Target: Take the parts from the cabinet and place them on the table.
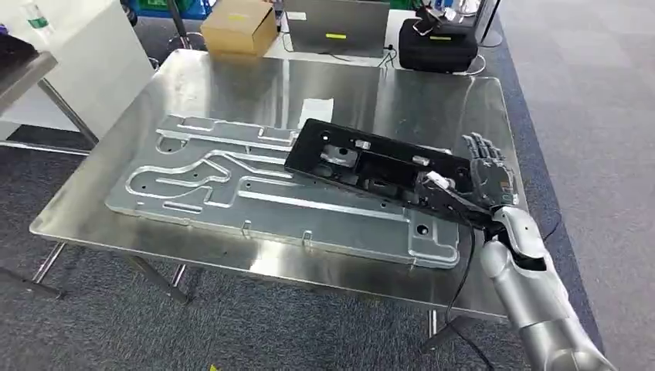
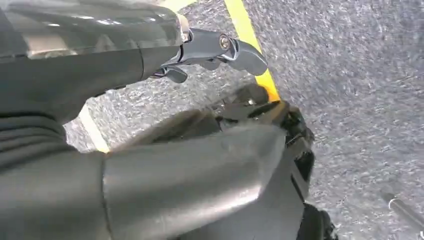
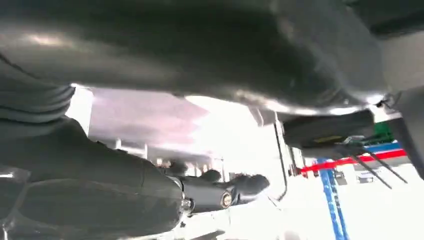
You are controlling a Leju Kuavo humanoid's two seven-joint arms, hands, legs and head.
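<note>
We see our right hand (image 1: 485, 179) at four o'clock on the steel table (image 1: 232, 85), fingers spread beside the end of one black part (image 1: 371, 164), letting go of it. That part rests tilted on one large aluminium plate (image 1: 255, 197). Our left hand (image 2: 220, 50) hangs over carpet, fingers curled, holding nothing.
</note>
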